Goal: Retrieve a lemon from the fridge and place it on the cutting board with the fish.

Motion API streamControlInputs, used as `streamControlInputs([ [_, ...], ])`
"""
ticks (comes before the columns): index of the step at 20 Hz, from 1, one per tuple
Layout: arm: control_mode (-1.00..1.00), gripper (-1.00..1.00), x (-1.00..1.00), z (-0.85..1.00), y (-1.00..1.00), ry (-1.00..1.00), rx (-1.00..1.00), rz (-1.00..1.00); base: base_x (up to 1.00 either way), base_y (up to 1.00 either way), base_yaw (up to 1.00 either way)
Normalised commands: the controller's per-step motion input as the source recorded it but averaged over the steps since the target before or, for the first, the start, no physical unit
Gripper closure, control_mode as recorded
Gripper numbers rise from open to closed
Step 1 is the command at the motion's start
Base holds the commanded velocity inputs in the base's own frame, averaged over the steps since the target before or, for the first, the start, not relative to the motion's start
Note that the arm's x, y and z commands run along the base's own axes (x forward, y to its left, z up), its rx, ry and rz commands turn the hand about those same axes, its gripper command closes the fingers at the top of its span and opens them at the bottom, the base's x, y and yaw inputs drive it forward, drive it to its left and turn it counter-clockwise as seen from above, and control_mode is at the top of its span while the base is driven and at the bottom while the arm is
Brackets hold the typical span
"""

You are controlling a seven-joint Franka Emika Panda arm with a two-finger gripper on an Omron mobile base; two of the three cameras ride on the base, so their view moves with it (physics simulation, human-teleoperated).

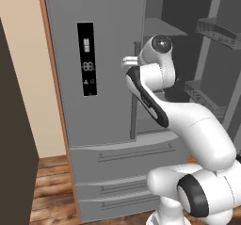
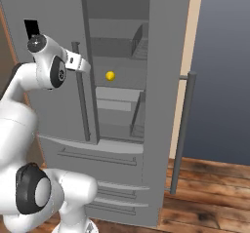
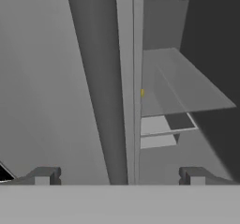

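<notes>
The tool (image 3: 120, 176), its fingers spread wide and holding nothing, faces the edge of the fridge's (image 1: 70, 125) closed left door. Inside the open right compartment, the lemon (image 2: 110, 75) sits on a shelf (image 2: 119, 83).

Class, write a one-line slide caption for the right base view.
Robot arm faces the fridge with its right door swung open, a lemon sitting on a shelf inside.
</notes>
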Motion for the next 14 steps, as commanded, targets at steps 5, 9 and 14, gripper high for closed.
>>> streamControlInputs([
  [5, -1.00, -1.00, 0.34, -0.14, 0.00, -0.03, -0.05, 0.00, 0.00, 0.00, 0.00],
  [9, -1.00, -1.00, 0.39, -0.14, 0.00, 0.00, -0.03, 0.00, 0.00, 0.00, 0.00],
  [14, -1.00, -1.00, 0.34, -0.07, 0.00, 0.00, -0.03, 0.00, 0.00, 0.00, 0.00],
])
